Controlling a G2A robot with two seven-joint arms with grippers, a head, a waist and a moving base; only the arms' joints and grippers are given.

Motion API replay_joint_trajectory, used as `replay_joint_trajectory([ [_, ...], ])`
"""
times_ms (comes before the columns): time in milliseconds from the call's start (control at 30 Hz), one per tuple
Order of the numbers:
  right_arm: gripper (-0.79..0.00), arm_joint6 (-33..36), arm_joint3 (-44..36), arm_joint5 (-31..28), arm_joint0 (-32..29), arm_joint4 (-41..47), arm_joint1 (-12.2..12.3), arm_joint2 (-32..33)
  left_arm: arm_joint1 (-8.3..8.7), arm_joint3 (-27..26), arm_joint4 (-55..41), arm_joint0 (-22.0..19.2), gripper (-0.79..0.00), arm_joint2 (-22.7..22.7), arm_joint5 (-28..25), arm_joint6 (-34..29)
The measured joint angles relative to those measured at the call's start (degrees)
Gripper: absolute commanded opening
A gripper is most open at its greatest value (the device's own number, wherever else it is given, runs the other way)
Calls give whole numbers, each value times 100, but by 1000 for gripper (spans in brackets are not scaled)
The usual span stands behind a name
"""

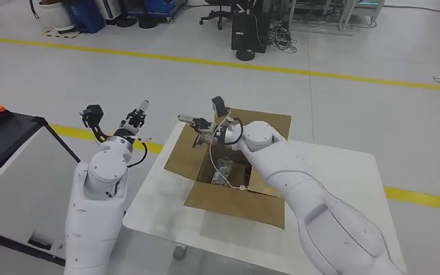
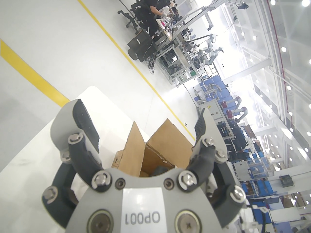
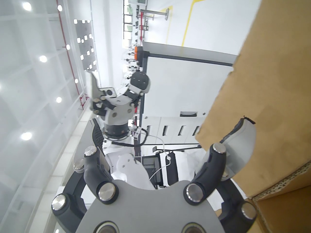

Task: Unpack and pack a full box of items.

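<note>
An open cardboard box [image 1: 237,203] stands on the white table [image 1: 172,213], all its flaps but the right one folded out. Several wrapped items [image 1: 223,168] lie inside it. My right gripper [image 1: 194,124] hovers over the box's left flap [image 3: 267,86], open and holding nothing. One of its fingers [image 3: 243,132] sits close against that flap. My left gripper [image 1: 139,111] is raised off the table's left edge, apart from the box [image 2: 167,144]. In the left wrist view it [image 2: 141,109] stands open and empty. The right wrist view shows the left gripper [image 3: 104,103] farther off.
A black-framed cart [image 1: 20,134] stands to the left of the table. Bare tabletop [image 1: 330,165] lies to the right of the box and in front of it. Yellow floor lines run behind the table.
</note>
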Motion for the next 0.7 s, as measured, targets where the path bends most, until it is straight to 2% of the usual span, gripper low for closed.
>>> replay_joint_trajectory([
  [133, 0, 601, 21, -283, 62, 10, 274, 340, -3, -171, -12, -44, 0, 94, -14, 56],
  [267, 0, 1317, -21, -589, -93, 115, 669, 808, -14, -438, -157, -48, 0, 181, -10, 83],
  [367, 0, 1984, -121, -635, -281, 280, 989, 1216, -16, -585, -505, -77, 0, 248, 25, -295],
  [500, 0, 2703, -426, -845, -635, 373, 1437, 1800, 7, -662, -541, -183, 0, 523, -334, -822],
  [700, 0, 3492, -1288, -464, -1487, 611, 2161, 2975, 3, -270, -397, -506, 0, 1194, -867, -1385],
])
